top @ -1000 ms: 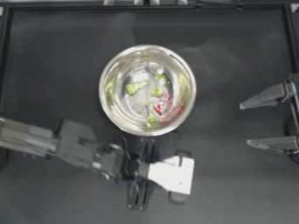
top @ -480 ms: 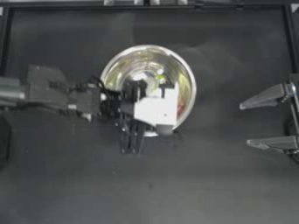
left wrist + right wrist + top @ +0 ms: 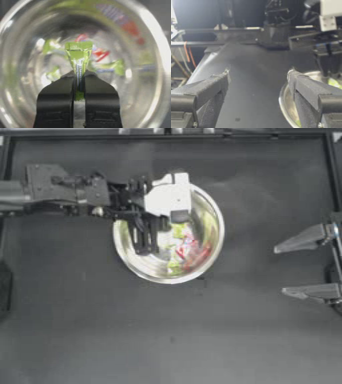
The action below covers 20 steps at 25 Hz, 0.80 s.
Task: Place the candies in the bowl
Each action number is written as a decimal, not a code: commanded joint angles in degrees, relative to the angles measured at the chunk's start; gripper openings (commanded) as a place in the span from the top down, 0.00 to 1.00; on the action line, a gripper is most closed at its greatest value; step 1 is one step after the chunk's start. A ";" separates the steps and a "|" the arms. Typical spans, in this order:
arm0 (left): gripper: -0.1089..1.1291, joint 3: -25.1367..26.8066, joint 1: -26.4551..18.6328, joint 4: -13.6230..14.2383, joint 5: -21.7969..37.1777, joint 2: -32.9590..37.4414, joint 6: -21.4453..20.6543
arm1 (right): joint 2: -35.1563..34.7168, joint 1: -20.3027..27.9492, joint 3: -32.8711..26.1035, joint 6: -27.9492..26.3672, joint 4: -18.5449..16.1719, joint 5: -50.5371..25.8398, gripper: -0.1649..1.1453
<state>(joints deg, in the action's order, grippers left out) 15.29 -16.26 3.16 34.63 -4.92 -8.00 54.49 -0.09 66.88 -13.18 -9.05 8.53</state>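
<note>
The silver bowl [image 3: 215, 235] sits at the table's middle, slightly to the back. My left gripper [image 3: 144, 248] hangs over its left half, pointing down into it. In the left wrist view this gripper [image 3: 79, 75] is shut on a yellow-green candy [image 3: 79, 53], which sticks out past the fingertips above the bowl's shiny inside [image 3: 155, 52]. Other candies lie in the bowl [image 3: 184, 248]: the red one [image 3: 101, 53] and some yellow-green ones [image 3: 115, 66]. My right gripper [image 3: 280, 270] stands open at the right edge, well away from the bowl.
The right wrist view looks across the dark table between that arm's open jaws [image 3: 258, 72] to the bowl's rim [image 3: 284, 105] and the left arm [image 3: 328, 50] above it. The table's raised border [image 3: 174, 135] runs along the back.
My left arm has swung from the table's front up and back, and now hangs over the bowl with the candy in its jaws. The right arm has stayed still.
</note>
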 commanded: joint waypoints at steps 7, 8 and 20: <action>0.33 0.09 -0.97 -0.44 -0.97 -1.32 0.09 | -0.26 0.00 -0.62 0.09 0.26 0.44 0.12; 0.25 0.00 -0.97 -0.44 -0.97 -1.49 0.18 | -0.26 0.00 -0.62 0.09 0.18 0.53 0.12; 0.11 1.32 -0.97 -0.44 -2.99 3.08 0.35 | -0.26 0.00 -0.53 0.09 0.26 0.79 0.12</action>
<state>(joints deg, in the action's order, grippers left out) 16.96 -17.31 2.72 32.43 -7.56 -7.65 54.58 -0.09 66.88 -13.18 -8.96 8.88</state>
